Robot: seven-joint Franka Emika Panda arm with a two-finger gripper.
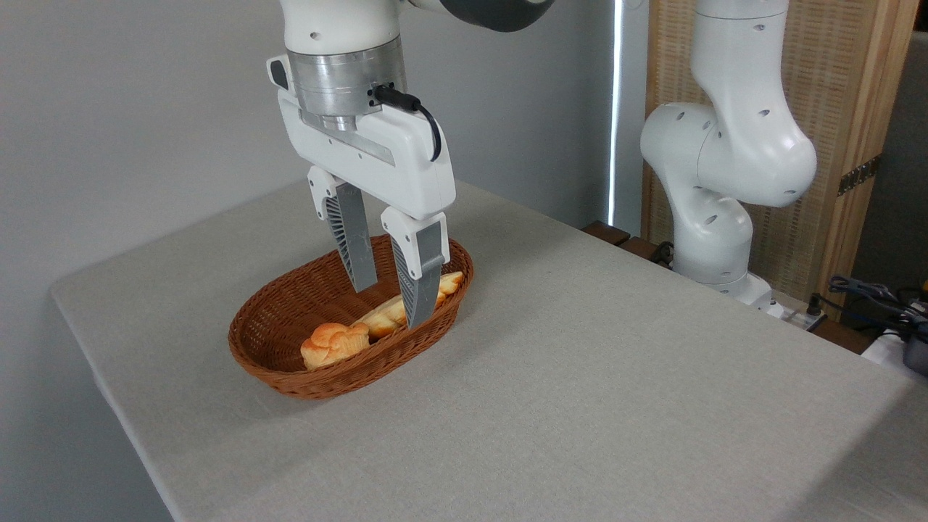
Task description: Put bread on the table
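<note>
In your one camera view, the gripper (392, 299) hangs over the basket (275, 330) with its fingers (352, 246) spread apart and pinching nothing. Their tips hang above the basket's rim. The right finger stands in front of the bread (388, 312) and hides its middle, so you see the loaf only in two parts: a pale end by the basket's right rim and a wider part left of the finger. You cannot tell from here whether that finger touches the bread or hangs just in front of it. The bread lies in the basket, along its near right wall, with the bun (333, 344) touching or just beside its left end. The basket sits on the table (580, 391). The arm (725, 159) is cut off by the top edge. No writing or label can be read anywhere.
</note>
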